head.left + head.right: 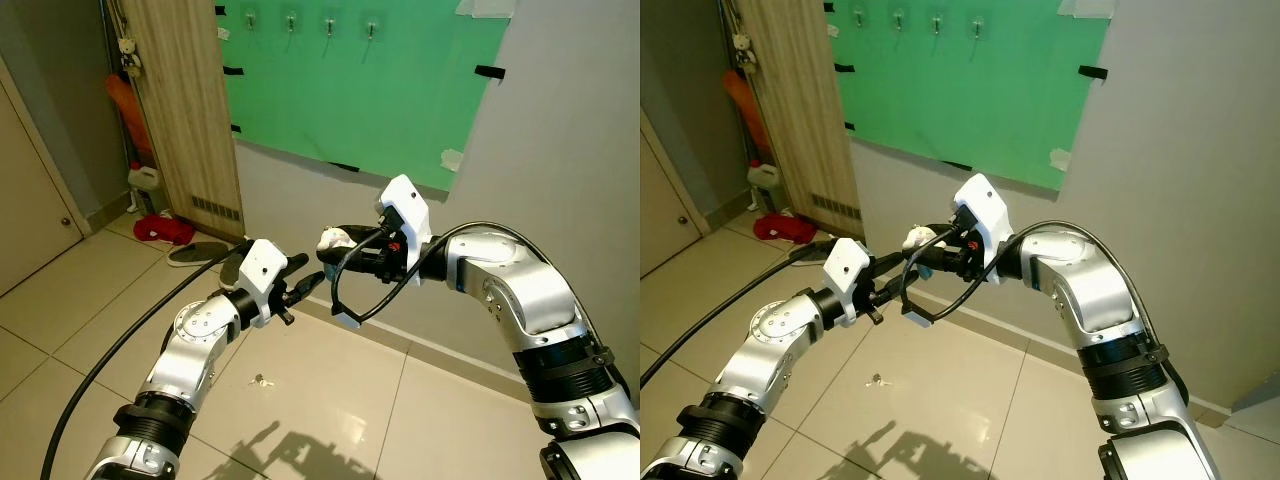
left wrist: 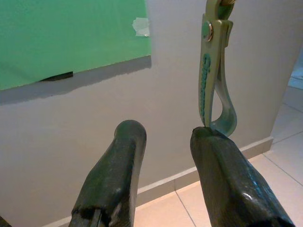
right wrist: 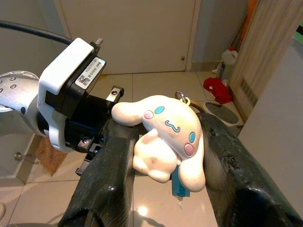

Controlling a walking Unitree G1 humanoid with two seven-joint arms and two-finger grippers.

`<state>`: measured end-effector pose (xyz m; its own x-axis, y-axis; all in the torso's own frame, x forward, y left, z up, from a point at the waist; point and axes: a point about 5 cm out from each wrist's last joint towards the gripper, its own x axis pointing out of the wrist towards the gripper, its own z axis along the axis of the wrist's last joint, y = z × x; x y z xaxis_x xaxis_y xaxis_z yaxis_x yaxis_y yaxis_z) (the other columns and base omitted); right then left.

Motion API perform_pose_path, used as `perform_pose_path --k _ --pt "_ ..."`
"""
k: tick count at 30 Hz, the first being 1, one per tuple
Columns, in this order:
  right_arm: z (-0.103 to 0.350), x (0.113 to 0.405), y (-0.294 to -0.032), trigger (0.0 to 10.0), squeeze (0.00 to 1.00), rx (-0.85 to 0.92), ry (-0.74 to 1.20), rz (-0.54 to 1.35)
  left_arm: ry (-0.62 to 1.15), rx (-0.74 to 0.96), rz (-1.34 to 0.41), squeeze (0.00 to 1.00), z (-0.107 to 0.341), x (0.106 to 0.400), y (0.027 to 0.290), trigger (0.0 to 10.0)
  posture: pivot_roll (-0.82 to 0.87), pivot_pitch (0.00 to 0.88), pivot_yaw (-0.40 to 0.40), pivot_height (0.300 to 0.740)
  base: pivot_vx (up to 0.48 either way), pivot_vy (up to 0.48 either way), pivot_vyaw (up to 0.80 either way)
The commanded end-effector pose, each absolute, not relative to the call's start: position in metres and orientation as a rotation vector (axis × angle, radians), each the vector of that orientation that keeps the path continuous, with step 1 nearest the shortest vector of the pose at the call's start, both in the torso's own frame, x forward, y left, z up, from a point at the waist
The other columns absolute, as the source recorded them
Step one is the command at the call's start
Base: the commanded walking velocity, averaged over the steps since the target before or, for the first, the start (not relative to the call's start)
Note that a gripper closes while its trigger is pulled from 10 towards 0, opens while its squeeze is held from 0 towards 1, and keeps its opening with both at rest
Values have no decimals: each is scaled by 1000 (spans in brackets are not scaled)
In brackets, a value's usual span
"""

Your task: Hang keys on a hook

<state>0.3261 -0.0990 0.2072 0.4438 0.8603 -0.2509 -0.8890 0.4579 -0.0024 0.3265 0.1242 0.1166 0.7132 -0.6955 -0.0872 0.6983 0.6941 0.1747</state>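
A white plush-dog keychain sits between the fingers of my right gripper, which is shut on it at chest height in front of the wall. A blue-green rubber strap hangs below the plush. My left gripper is open just under it, and the strap's lower end touches one fingertip. The left gripper points at the right one from the left, nearly tip to tip. High on the green board several small hooks stand in a row, well above both grippers.
A wooden panel leans at the left, with red slippers, a grey slipper and a white bottle at its foot. A black cable runs through the air to my left gripper. A small object lies on the tiles below my left arm.
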Motion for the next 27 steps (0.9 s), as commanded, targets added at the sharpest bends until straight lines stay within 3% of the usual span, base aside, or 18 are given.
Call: perform_pose_path --k 1,17,27 --pt "205 326 -102 10000 0 -134 232 1080 8 210 -775 0 119 328 125 10000 -87 0 -5 740 0 0 0" --pt "191 344 -113 10000 0 -171 247 957 59 229 -794 0 108 316 134 10000 -64 0 -21 740 0 0 0" --pt "192 340 -102 10000 0 -167 242 1010 39 196 -785 0 111 319 124 10000 -66 0 -21 740 0 0 0"
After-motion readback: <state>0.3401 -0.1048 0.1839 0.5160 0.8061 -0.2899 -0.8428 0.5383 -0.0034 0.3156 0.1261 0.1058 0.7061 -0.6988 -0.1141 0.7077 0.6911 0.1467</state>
